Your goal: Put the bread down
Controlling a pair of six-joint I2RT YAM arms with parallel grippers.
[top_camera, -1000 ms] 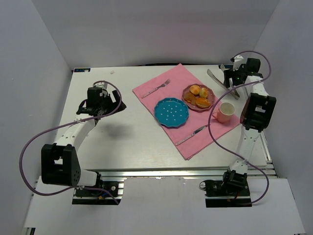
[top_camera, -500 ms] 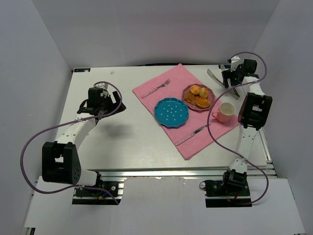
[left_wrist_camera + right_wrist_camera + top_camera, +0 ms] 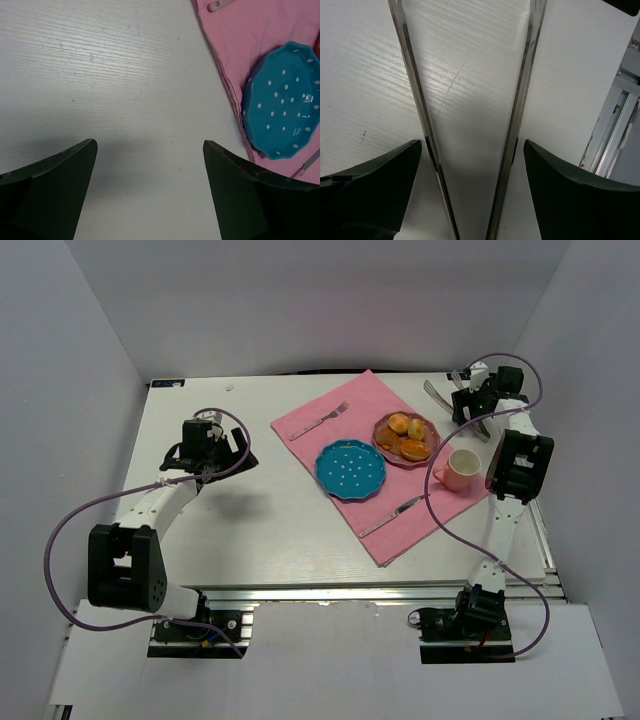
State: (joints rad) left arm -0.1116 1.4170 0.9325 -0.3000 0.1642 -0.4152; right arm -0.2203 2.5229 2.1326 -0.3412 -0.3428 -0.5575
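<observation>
Golden bread [image 3: 399, 424] lies apart, leftward of the right end effector [image 3: 462, 402].

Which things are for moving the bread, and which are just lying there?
For the job: bread, its red plate, tongs, right tool, maybe the blue plate.
Lying about: fork, knife, pink cup, pink mat.

bread [image 3: 399, 424] on plate [image 3: 378, 438], cup [image 3: 462, 469] right of it, tongs [image 3: 437, 397] behind
</observation>
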